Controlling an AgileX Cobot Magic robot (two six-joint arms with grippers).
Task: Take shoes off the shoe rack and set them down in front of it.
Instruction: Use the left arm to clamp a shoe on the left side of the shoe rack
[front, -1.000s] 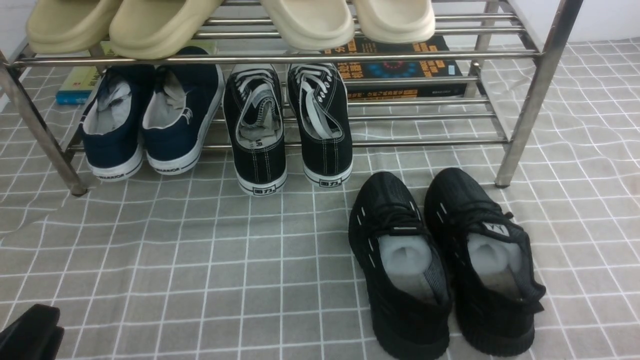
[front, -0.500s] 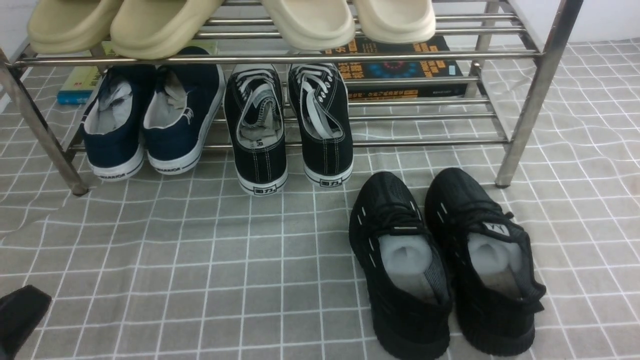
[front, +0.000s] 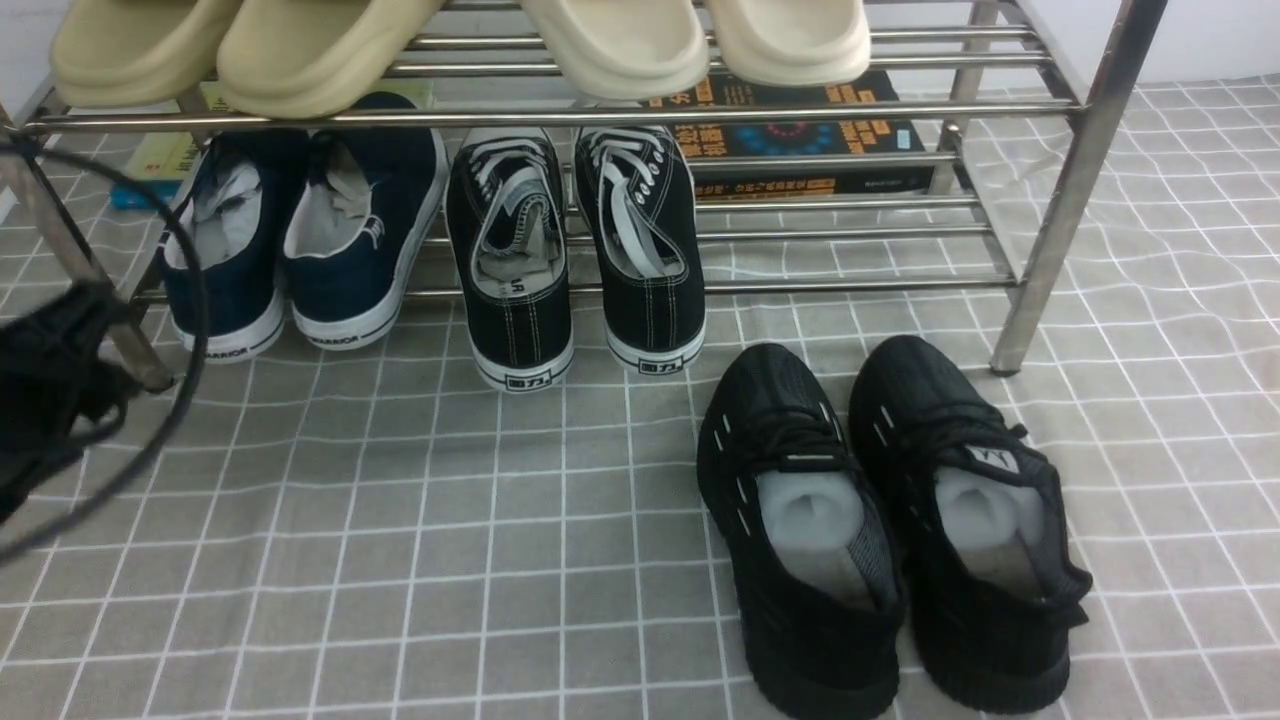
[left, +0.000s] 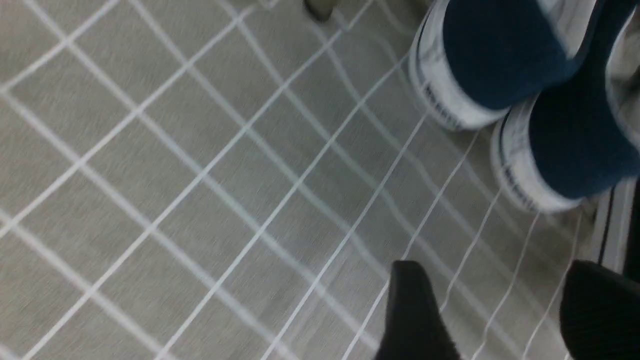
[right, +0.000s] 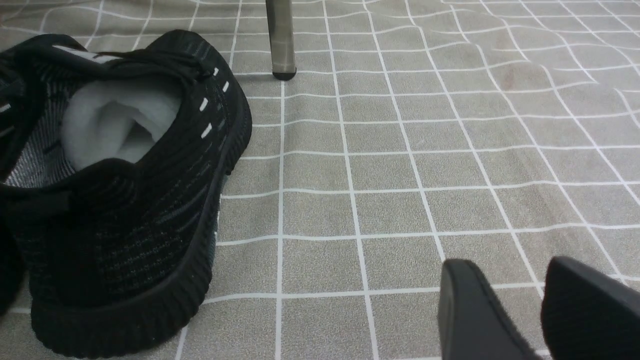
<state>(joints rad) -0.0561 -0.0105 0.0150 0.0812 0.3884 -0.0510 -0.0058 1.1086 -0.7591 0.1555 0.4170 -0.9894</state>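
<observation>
Since the earlier frame only the left arm (front: 50, 380) has moved: it has risen from the lower corner of the front view to a position beside the rack's left front leg (front: 50, 215), trailing a loop of cable (front: 195, 300); all footwear is unchanged. Left gripper (left: 500, 315): fingers spread wide, nothing between them, pointed at the heels of the navy slip-ons (front: 350, 270), near but not touching. Right gripper (right: 520, 320): fingers parted by a narrower gap, empty, low over the checked cloth (front: 400, 520) beside the black knit sneakers (front: 780, 420). Task status, as judged: the knit pair stands on the cloth in front of the shoe rack (front: 560, 116) at its right end, so that pair appears finished. The navy slip-ons sit on the lower tier at the left end, heels overhanging the front bar; no grasp yet made. Black lace-ups (front: 650, 290) are likewise on the lower tier, just beside the navy pair. Other items: beige slides (front: 320, 50) and cream slides (front: 620, 50) on the upper tier, books (front: 800, 140) behind the rack. Obstructions noted: the left front leg stands just beside the outer navy shoe, the upper front bar and overhanging slides limit approach from above, and the cable loop crosses in front of that shoe in the front view.
</observation>
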